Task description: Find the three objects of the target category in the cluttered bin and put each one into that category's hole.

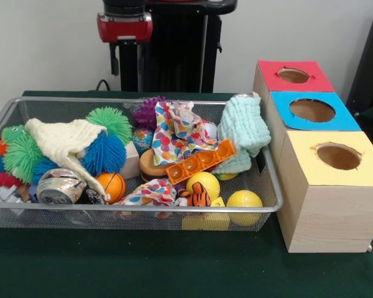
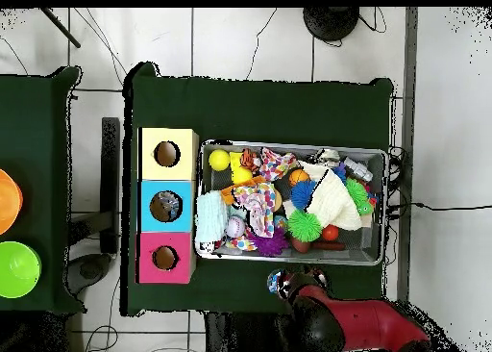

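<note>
The wire mesh bin (image 1: 143,212) (image 2: 380,154) is full of toys and cloths. A pale, crinkled, see-through thing (image 1: 0,194) (image 2: 359,169) lies in one end corner; I cannot tell whether it is a bottle. No other clear bottle shows among the clutter. The blue-topped box (image 1: 336,119) stands between the red and yellow ones, and its hole (image 1: 312,110) (image 2: 165,206) shows something greyish inside from overhead. The arm (image 1: 124,26) (image 2: 356,324) is drawn back behind the bin. Its gripper end (image 2: 279,283) hangs just outside the bin's rim and holds nothing that I can see.
A silver can (image 1: 60,186) lies near the corner. The bin also holds spiky balls, a cream cloth (image 1: 65,139), a spotted cloth (image 1: 177,130), a mint cloth (image 1: 241,127), an orange tray (image 1: 201,161) and yellow balls. Red-topped (image 1: 317,77) and yellow-topped (image 1: 367,167) boxes flank the blue one.
</note>
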